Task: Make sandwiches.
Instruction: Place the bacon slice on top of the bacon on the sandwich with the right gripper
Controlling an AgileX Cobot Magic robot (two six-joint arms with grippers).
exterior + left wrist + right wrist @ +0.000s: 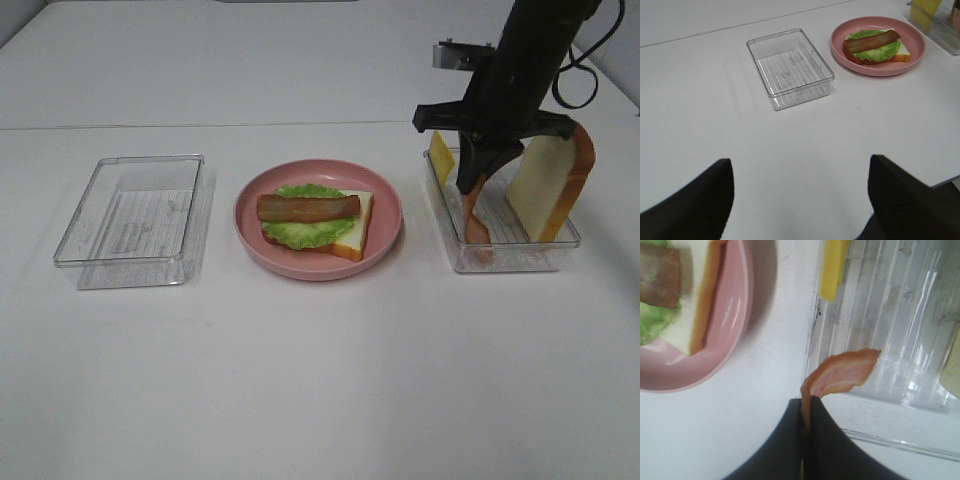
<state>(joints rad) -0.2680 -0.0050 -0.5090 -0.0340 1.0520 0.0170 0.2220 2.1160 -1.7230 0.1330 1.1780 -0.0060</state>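
Observation:
The sandwich (315, 217) lies on a round pink plate (385, 212) at the table's middle: a white bread slice with orange-brown crust, green lettuce and one bacon strip (307, 207) on top. It also shows in the left wrist view (875, 45). My right gripper (470, 186) is shut on a second bacon strip (842, 375) and holds it hanging over the right clear tray (505, 260). In that tray stand a bread slice (550, 180) and a yellow cheese slice (441, 156). My left gripper (800, 200) is open and empty, high over the table's near left.
An empty clear tray (135, 215) with a ribbed floor stands left of the plate; it shows in the left wrist view (790, 67) too. The right arm's black body rises over the right tray at the back right.

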